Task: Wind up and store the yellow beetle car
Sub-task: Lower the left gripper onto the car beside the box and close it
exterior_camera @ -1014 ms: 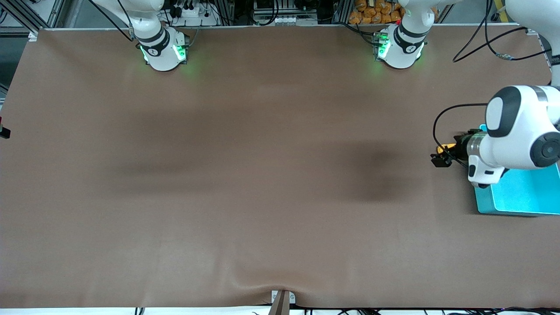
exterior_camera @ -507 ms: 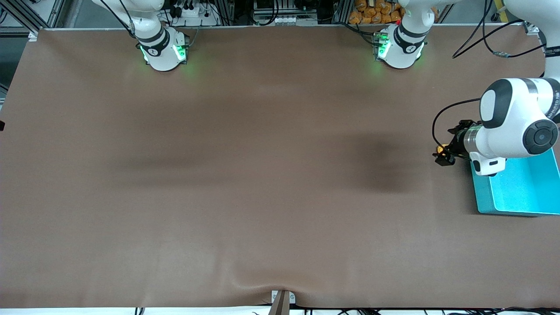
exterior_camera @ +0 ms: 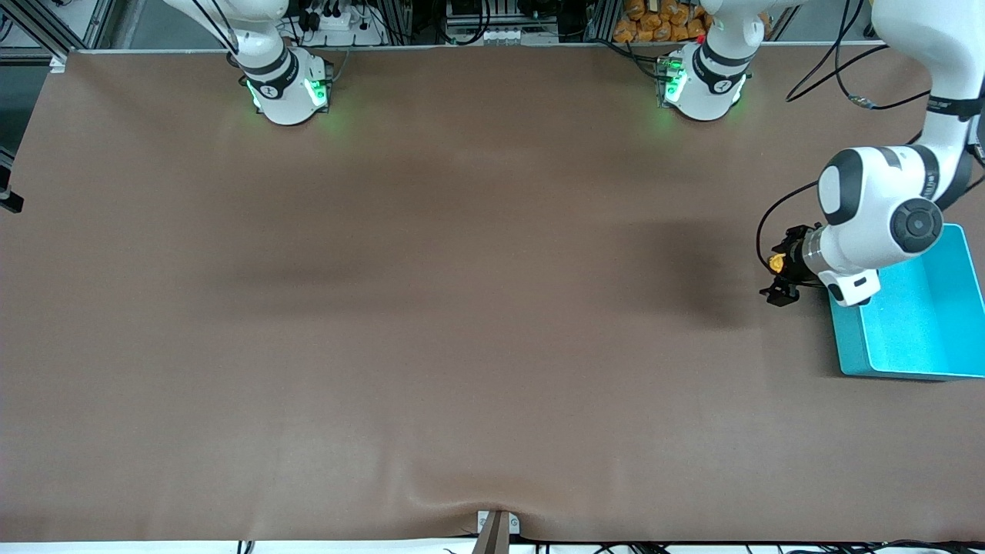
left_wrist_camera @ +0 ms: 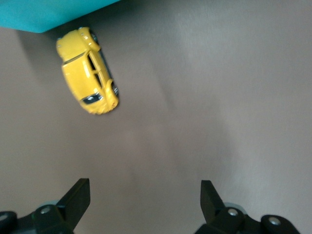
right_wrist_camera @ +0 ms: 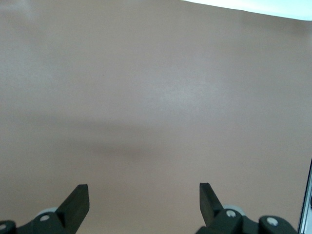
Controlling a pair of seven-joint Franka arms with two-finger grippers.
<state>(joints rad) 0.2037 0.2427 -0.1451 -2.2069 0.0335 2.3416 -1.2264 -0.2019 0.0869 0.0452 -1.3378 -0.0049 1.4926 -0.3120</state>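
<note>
The yellow beetle car [left_wrist_camera: 87, 71], glossy with dark windows, sits on the brown counter [exterior_camera: 462, 308] just beside the turquoise bin [exterior_camera: 916, 338], at its 9 o'clock. The left gripper [left_wrist_camera: 145, 204] hangs over the counter near it, fingers released; the right gripper [right_wrist_camera: 144, 204] waits, fingers released.

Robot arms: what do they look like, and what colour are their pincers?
Both arms are white and rounded, with dark grey joint rings and caps. Each base glows green. The left arm has a black cable looping beside its wrist. The left pincer and the right pincer each have two black wedge-shaped fingers with small silver screws.
</note>
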